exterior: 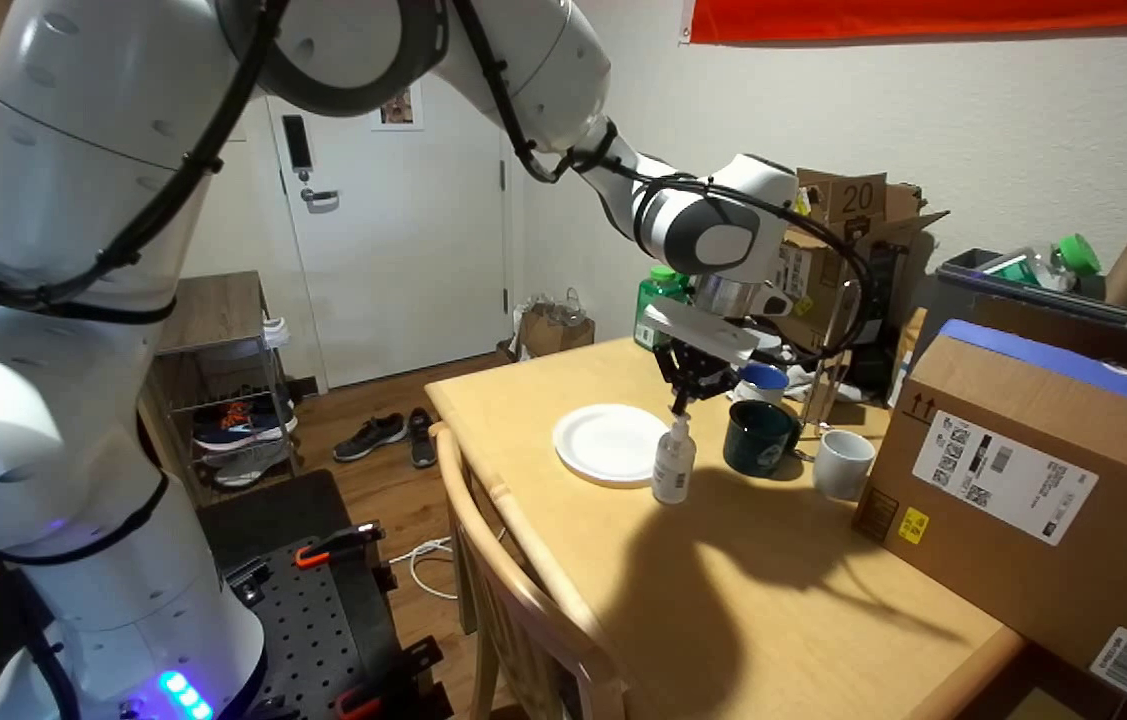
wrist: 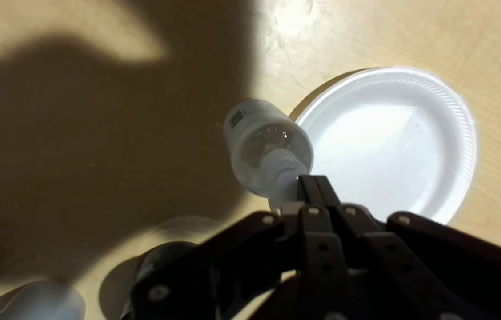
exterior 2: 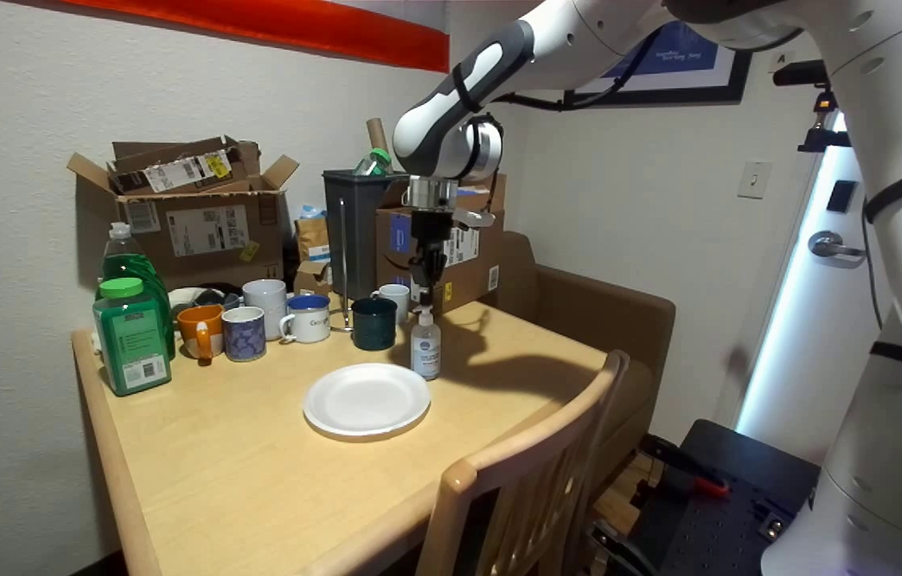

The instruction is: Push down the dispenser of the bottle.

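— What's at ten o'clock in an exterior view?
— A white door (exterior: 403, 240), with a shoe rack (exterior: 213, 308) at nine
— And six?
— A wooden chair (exterior: 501, 580), wood floor (exterior: 373, 490) at eight

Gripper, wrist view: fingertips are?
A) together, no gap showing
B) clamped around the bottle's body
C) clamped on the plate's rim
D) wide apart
A: in the wrist view the gripper has its fingers side by side, no gap visible at the tips.

Arm (exterior: 548, 75): extended outward, sloping down from its raised middle | Wrist (exterior: 723, 240): bent, mounting flange (exterior: 728, 296) facing downward | Fingers (wrist: 328, 191): closed against each other, tips side by side, directed downward | Base (exterior: 138, 610): indicator lamps (exterior: 185, 695) lit blue
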You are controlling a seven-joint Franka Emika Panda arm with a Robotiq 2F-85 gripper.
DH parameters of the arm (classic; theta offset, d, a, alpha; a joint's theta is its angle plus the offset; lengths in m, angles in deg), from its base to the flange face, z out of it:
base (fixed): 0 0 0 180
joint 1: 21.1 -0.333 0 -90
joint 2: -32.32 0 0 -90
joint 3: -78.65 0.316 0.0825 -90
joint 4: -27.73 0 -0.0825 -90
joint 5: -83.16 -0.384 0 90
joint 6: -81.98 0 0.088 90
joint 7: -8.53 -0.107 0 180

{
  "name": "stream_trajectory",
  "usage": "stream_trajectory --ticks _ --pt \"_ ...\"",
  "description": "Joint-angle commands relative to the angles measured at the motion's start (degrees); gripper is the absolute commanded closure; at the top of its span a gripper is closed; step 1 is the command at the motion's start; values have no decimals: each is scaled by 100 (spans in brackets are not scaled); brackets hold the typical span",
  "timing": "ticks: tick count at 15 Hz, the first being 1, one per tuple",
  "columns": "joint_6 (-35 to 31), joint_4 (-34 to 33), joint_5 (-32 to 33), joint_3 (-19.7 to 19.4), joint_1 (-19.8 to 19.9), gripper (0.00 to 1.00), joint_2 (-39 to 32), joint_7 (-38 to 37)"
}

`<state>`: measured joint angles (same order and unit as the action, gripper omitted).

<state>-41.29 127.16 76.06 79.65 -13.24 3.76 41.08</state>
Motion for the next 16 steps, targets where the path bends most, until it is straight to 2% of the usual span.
stream_trajectory --ticks 1,8,16 --pt "65 -186 -47 153 153 100 -199 189" --pt "110 -210 -237 255 309 100 -392 292" --pt "95 -474 -241 262 279 100 -727 281"
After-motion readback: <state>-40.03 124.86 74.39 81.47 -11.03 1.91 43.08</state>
